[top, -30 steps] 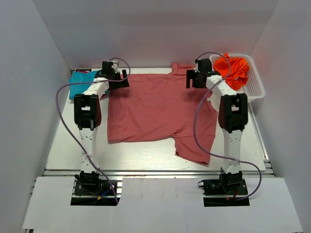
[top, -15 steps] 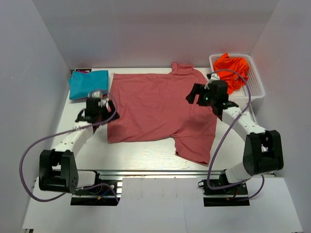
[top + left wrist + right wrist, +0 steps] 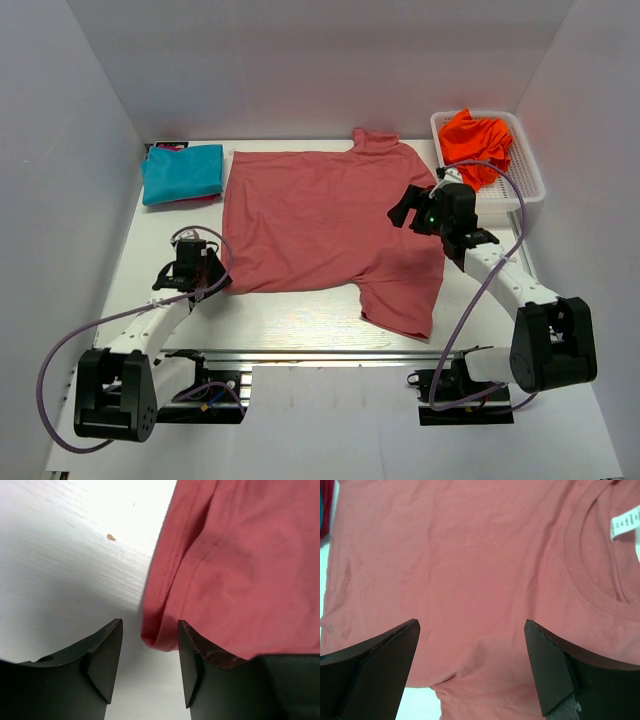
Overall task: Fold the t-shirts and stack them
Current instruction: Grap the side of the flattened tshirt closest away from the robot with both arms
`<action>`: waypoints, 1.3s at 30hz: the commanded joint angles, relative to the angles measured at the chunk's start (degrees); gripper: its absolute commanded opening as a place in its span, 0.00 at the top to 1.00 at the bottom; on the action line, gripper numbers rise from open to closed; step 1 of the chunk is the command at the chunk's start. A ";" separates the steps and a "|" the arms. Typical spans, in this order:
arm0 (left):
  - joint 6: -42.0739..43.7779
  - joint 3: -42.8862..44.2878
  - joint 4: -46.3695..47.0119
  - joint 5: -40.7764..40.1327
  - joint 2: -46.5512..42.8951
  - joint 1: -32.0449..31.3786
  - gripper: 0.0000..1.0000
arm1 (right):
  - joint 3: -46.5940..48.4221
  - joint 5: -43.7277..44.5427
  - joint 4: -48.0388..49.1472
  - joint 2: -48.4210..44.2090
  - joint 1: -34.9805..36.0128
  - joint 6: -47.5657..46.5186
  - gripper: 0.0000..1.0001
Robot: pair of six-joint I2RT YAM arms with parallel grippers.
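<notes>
From the top view I see the large dusty-red cloth t-shirt (image 3: 320, 220) spread flat across the middle of the white worktop (image 3: 290, 320), so this one is in hand. The folded teal cloth t-shirt (image 3: 182, 172) lies at the far left corner, I judge as the start of the stack. The crumpled bright orange t-shirt (image 3: 478, 138) waits in the white plastic mesh basket (image 3: 528, 175) at far right. My left claw (image 3: 212, 278) sits low at the red shirt's near left corner, and my right claw (image 3: 403, 212) hangs over its right side, so each arm has one end to lift. The left wrist view shows the left claw (image 3: 150, 623) part-way apart, the hemmed corner (image 3: 155, 635) between its fingers; one finger looks to touch the cloth and the other is clear, so nothing is pinched yet. In the right wrist view the right claw (image 3: 471, 622) stands wide above bare cloth, holding nothing, the ribbed collar (image 3: 580, 595) and white label (image 3: 625, 527) off to one side
</notes>
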 commanded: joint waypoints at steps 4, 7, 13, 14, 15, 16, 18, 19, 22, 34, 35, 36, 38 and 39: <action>-0.18 -0.75 4.73 2.66 5.03 0.20 0.49 | -1.44 5.78 -3.87 -3.08 -0.03 1.60 0.09; 0.34 -1.27 6.23 4.15 6.96 0.20 0.66 | -1.79 10.70 -9.90 -4.75 0.15 4.14 0.09; 0.87 -0.75 7.29 4.16 8.37 0.20 1.00 | -2.49 11.78 -27.50 -7.73 1.81 7.05 0.09; 0.87 -0.23 7.29 3.29 7.85 0.20 1.00 | -2.67 11.17 -33.44 -8.09 2.86 7.23 0.09; 0.87 -0.22 6.16 2.76 7.84 0.20 1.00 | -2.76 10.12 -35.15 -8.79 3.31 8.02 0.09; 0.87 0.48 6.14 2.14 7.15 0.20 1.00 | -3.02 9.59 -37.08 -8.97 3.75 8.63 0.09; 0.87 1.27 4.83 2.14 6.35 0.20 1.00 | -3.81 9.84 -43.85 -10.37 5.33 11.34 0.09; 0.87 1.88 4.83 1.53 5.65 0.20 1.00 | -4.33 10.28 -46.65 -10.81 5.68 12.32 0.09; 0.87 1.89 4.83 1.52 4.16 0.20 1.00 | -6.97 9.76 -50.54 -11.52 7.09 15.49 0.09; -2.37 0.14 -0.10 -1.03 -2.18 0.20 1.00 | -12.50 9.49 -51.17 -11.08 10.25 22.61 0.22; -2.38 0.13 -0.10 -1.03 -2.78 0.20 1.00 | -12.69 9.41 -50.20 -10.82 10.08 22.70 0.24; -2.99 0.13 -0.10 -1.03 -2.79 0.20 1.00 | -13.73 9.32 -49.85 -10.21 10.17 22.88 0.24; -3.00 0.13 -0.62 -1.03 -2.79 0.20 1.00 | -14.62 9.05 -48.26 -9.33 10.25 22.88 0.28; -3.00 0.13 -0.62 -1.03 -2.79 0.20 1.00 | -15.06 9.23 -48.09 -9.06 10.17 22.88 0.41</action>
